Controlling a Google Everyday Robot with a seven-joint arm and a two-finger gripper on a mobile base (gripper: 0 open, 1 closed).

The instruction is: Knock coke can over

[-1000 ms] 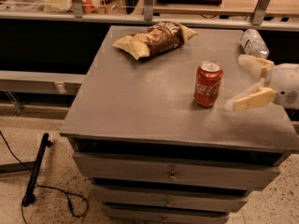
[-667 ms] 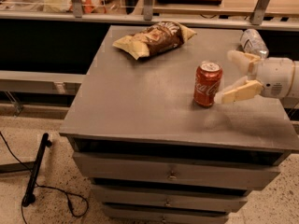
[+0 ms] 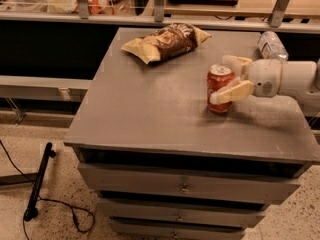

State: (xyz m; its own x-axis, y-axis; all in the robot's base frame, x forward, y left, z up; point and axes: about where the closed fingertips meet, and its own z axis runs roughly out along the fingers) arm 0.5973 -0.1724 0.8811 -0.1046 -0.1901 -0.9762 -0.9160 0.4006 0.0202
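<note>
Moved leftward since a second ago, the hand [image 3: 222, 79] now straddles the upright coke can [image 3: 218, 77] on the right part of the tabletop [image 3: 150, 114], fingers spread wide, one behind the can and one across its front; a chip bag [image 3: 165, 41] lies well apart.

Glossy sheen on the small red aluminium coke can [image 3: 218, 82]; the matt cream plastic gripper [image 3: 220, 79] straddles it, fingers apart, over a dull grey cabinet top [image 3: 150, 109]; the crinkled brown-and-yellow chip bag [image 3: 165, 41] glints.
</note>
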